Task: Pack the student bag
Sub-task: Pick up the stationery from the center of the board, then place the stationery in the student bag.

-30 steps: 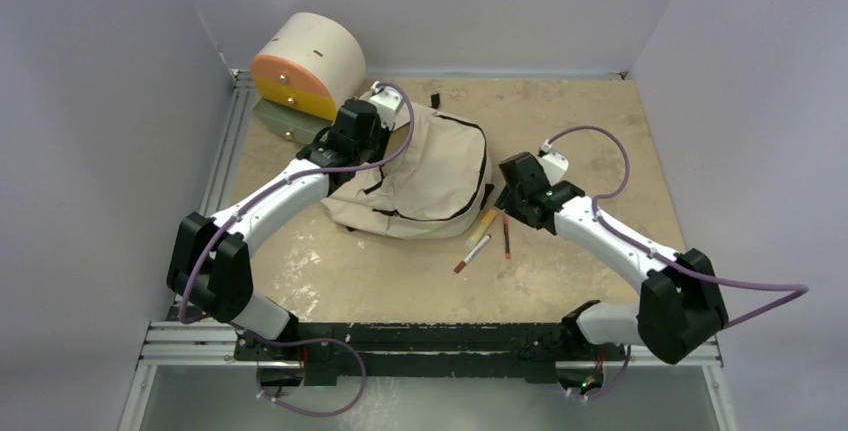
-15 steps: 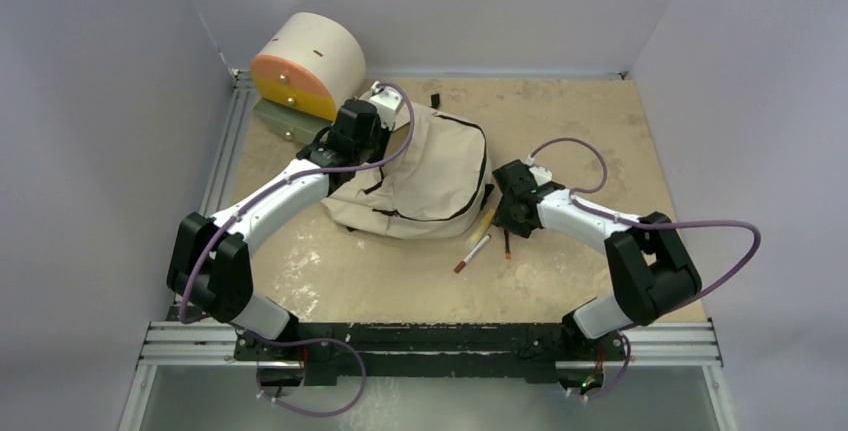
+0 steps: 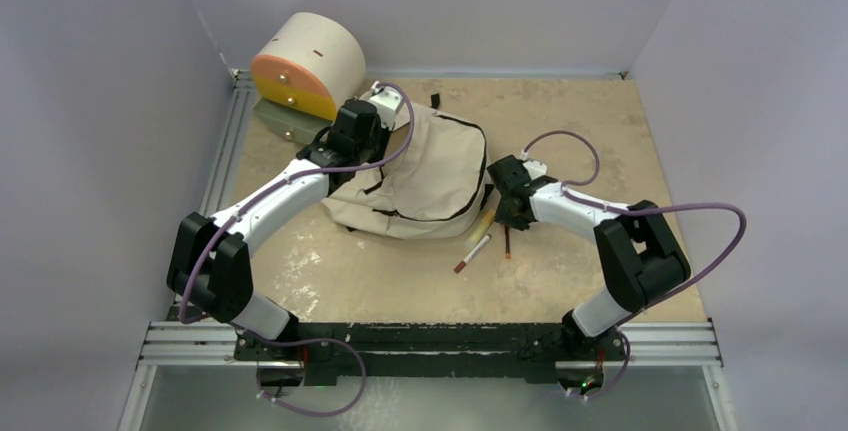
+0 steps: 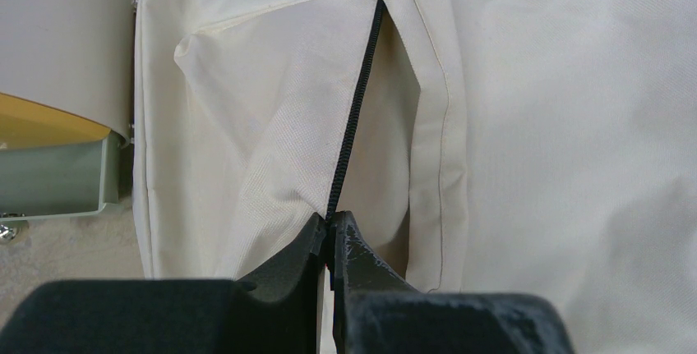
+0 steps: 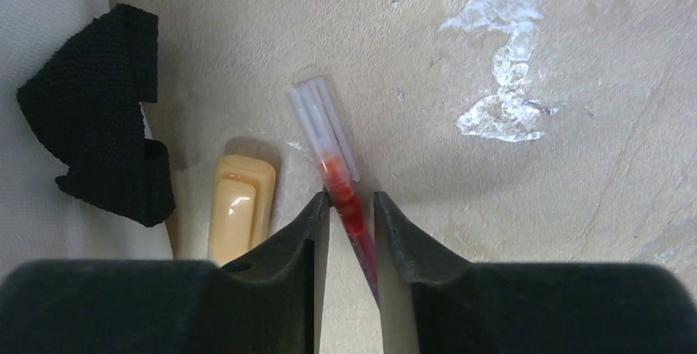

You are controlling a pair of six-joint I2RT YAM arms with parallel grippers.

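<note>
**Right arm on the red pen, left arm pinning the bag**

We're over the table (image 3: 600, 121). The student bag (image 3: 425, 176) lies slumped just left of centre, its far corner pointing to 11 o'clock at the cream-and-orange drawer unit (image 3: 305, 66). The left gripper (image 4: 331, 235) is clenched on the bag's cloth, right where the black zipper (image 4: 355, 116) runs down into the fingers, and no gap shows between them.

The loose stationery lies off the bag's 5 o'clock corner. There the right gripper (image 5: 352, 206) is down low over the red pen (image 5: 339, 180). Its fingers are parted only a little, one on each side of the barrel, and we see nothing gripped yet. A yellow piece (image 5: 238, 214) lies just beside the pen at its 9 o'clock, with the bag's black strap (image 5: 103, 157) beyond that. In the overhead view a white marker (image 3: 474, 251) lies near the pen at 8 o'clock.

We judge the step in hand to be lifting that pen. It lies slanted across the jaws, so we'd square the wrist to the barrel first. The fingertips should go right down to the table and close on the red body, not the slick clear cap. We'd also keep off the yellow piece so it isn't dragged along.

As for containers, no view shows far inside the bag. The zipper run under the left wrist is open and a gap of the mouth is visible beside it, but we can't confirm anything is packed. The drawer unit's contents are hidden too.
</note>
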